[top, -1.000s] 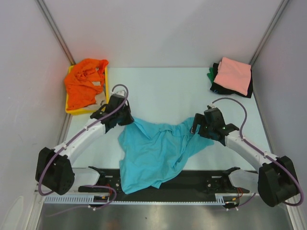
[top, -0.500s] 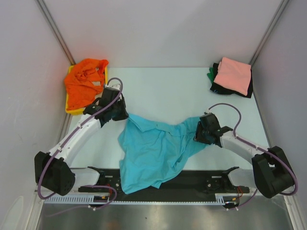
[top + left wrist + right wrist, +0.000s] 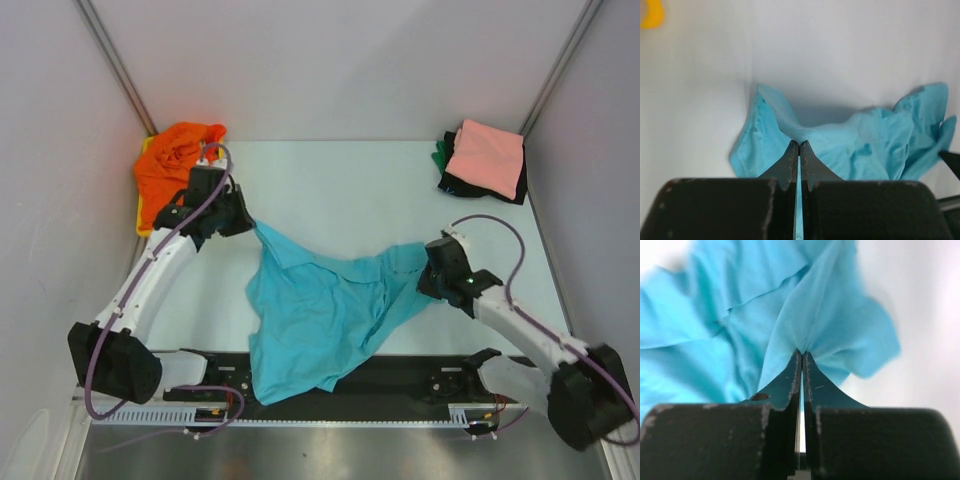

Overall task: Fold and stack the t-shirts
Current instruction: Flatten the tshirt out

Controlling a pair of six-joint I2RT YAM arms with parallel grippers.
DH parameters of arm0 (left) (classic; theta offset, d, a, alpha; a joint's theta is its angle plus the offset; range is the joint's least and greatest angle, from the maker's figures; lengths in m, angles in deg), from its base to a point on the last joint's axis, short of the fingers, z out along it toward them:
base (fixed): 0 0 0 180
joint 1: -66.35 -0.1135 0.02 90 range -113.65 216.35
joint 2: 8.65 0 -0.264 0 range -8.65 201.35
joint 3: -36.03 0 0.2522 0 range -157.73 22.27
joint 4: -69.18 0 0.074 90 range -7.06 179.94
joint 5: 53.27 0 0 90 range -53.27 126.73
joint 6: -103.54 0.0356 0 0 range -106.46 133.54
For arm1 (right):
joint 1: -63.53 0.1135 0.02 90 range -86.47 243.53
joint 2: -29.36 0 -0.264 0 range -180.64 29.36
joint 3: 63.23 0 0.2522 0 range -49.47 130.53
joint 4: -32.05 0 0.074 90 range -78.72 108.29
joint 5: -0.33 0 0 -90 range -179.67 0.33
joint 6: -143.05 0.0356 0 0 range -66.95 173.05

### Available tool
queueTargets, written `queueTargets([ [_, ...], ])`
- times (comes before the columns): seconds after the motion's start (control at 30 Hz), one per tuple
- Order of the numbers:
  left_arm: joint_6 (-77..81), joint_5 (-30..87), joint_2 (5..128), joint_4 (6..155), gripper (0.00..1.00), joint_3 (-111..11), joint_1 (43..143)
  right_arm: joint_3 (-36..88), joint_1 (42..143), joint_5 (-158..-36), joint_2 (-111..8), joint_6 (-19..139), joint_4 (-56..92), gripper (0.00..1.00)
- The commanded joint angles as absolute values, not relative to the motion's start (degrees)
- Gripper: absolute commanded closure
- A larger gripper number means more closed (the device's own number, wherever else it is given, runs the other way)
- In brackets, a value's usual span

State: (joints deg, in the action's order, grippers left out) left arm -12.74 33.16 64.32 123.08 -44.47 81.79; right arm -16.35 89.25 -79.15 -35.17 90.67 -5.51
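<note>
Left gripper (image 3: 799, 145): jaws clenched on a pinch of the turquoise t-shirt (image 3: 320, 315), near the counter's left edge. Right gripper (image 3: 802, 354): jaws clenched on the cloth's opposite side. The shirt lies crumpled mid-counter, spanning both grippers and overhanging the near edge.

A pale, faintly green bench (image 3: 340, 180) fills the middle of the frame, closed in by a plain white back wall (image 3: 330, 60) and side walls (image 3: 50, 200). Grey metal posts (image 3: 115, 65) slant through both upper corners. A black strip (image 3: 400, 375) and a brushed metal ledge (image 3: 340, 450) run along the lower edge. The light is soft and even.
</note>
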Motion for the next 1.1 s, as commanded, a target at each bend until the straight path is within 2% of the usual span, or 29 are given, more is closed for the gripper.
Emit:
queueTargets([
  [0.0,-11.16,30.50,63.07,123.37,1.00,-49.70,76.81,-14.84,89.46,-72.62,-23.66,95.83,-13.95,1.00],
  [0.17,-10.54,29.09,64.29,123.46,1.00,-50.07,73.91,-18.00,90.68,-76.30,-15.48,100.41,-20.48,1.00],
  [0.2,-10.54,28.74,64.56,122.85,1.00,-49.02,73.82,-18.96,93.65,-78.84,-14.16,102.77,-20.13,0.99],
  [0.23,-10.28,28.73,64.65,122.50,1.00,-47.88,73.64,-20.63,97.07,-80.08,-13.97,104.36,-19.43,0.80],
  [0.27,-10.19,28.56,64.73,122.06,1.00,-47.87,73.47,-21.95,97.10,-81.57,-13.97,105.77,-18.12,0.80],
  [0.3,-10.19,28.47,64.74,121.45,1.00,-46.65,73.46,-22.74,101.54,-82.46,-14.67,107.61,-17.23,0.34],
  [0.33,-10.10,28.47,64.74,121.00,1.00,-46.03,73.38,-23.19,104.63,-81.51,-15.20,111.37,-16.79,0.08],
  [0.37,-10.01,28.56,64.74,120.65,1.00,-45.50,73.29,-23.19,107.71,-79.85,-15.72,113.58,-17.48,0.00],
  [0.4,-9.84,28.56,64.65,120.13,1.00,-44.45,73.20,-22.67,113.74,-74.78,-16.77,115.52,-18.62,0.00],
  [0.47,-9.49,29.17,64.47,119.51,0.99,-42.96,73.11,-20.39,118.53,-69.40,-17.13,119.92,-21.60,0.00],
  [0.53,-9.13,29.61,64.38,118.80,1.00,-42.25,73.03,-18.98,121.35,-64.02,-18.18,119.50,-21.18,0.00],
  [0.6,-8.87,29.79,64.30,118.37,1.00,-41.28,72.94,-15.57,120.23,-62.61,-19.94,114.94,-18.99,0.06],
  [0.67,-8.61,29.70,63.86,118.19,1.00,-40.84,72.85,-12.40,116.72,-61.99,-23.98,109.60,-18.37,0.11],
  [0.77,-8.25,30.75,62.72,117.84,1.00,-39.78,72.76,-8.08,109.52,-60.58,-27.50,105.27,-18.02,0.24],
  [0.8,-8.17,30.75,62.45,117.92,1.00,-39.43,72.67,-8.07,106.89,-61.54,-27.77,102.03,-16.62,0.32],
  [0.87,-8.25,30.49,62.01,117.66,1.00,-39.08,72.59,-8.95,97.96,-64.87,-29.78,98.24,-11.37,0.34],
  [0.97,-8.25,29.79,62.01,117.40,1.00,-38.82,72.24,-8.78,90.45,-70.15,-34.25,94.45,-8.97,0.35],
  [1.07,-8.25,29.35,61.92,117.13,1.00,-38.55,71.80,-9.21,87.97,-71.47,-37.17,92.51,-7.73,0.35],
])
